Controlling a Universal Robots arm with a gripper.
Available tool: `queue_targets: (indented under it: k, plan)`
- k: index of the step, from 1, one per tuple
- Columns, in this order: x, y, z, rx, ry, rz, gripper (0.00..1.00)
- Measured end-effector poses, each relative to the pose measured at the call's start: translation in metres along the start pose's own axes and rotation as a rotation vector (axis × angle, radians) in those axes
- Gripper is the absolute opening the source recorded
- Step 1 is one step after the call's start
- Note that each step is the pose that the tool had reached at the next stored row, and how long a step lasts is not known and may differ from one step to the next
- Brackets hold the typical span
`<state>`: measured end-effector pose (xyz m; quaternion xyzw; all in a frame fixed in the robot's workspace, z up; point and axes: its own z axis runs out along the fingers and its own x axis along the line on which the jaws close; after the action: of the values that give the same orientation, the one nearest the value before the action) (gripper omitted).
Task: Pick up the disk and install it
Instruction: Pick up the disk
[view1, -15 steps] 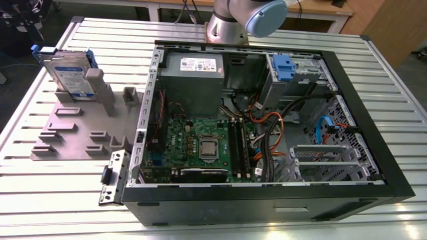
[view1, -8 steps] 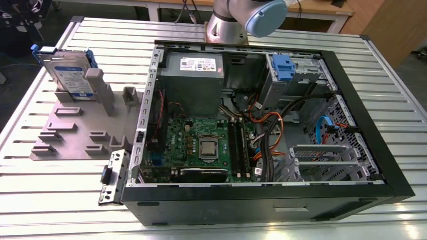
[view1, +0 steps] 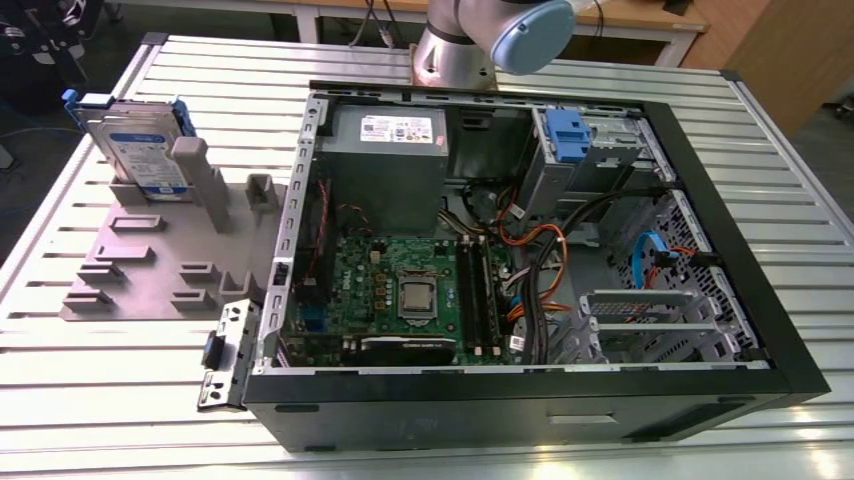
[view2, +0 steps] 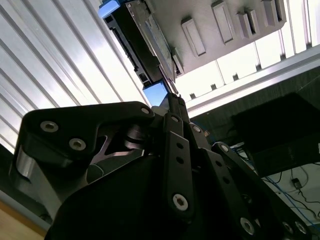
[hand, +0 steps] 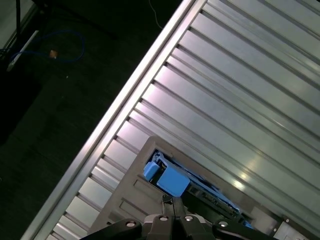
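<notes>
The disk (view1: 138, 150) stands upright on its edge in a grey slotted holder (view1: 147, 265) on the exterior view's left, beside the open computer case (view1: 534, 230). It is silver-grey with a white-and-blue label and a blue frame. In both wrist views my gripper (view2: 172, 100) (hand: 172, 202) is shut, its two thin fingertips pressed together with nothing between them. It hangs apart from the disk (view2: 145, 47) (hand: 172, 181), with the tips lined up near the disk's blue end. The holder (view2: 225, 30) (hand: 131, 196) lies beneath the disk.
The case holds a motherboard (view1: 400, 290), a grey power supply (view1: 387, 160), cables and a blue-latched drive bay (view1: 574, 135). The arm's base (view1: 461, 45) stands behind the case. The ribbed metal table (view1: 107, 370) ends at an edge (hand: 115, 110) with dark floor beyond.
</notes>
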<state>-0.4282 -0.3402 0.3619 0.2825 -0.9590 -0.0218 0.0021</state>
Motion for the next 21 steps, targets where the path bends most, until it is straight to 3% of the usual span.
queue_targets:
  k: [12, 21]
  plan:
    - [0.0, 0.0, 0.0, -0.0001, 0.0002, -0.006, 0.11]
    - [0.0, 0.0, 0.0, -0.0004, 0.0018, -0.043, 0.11]
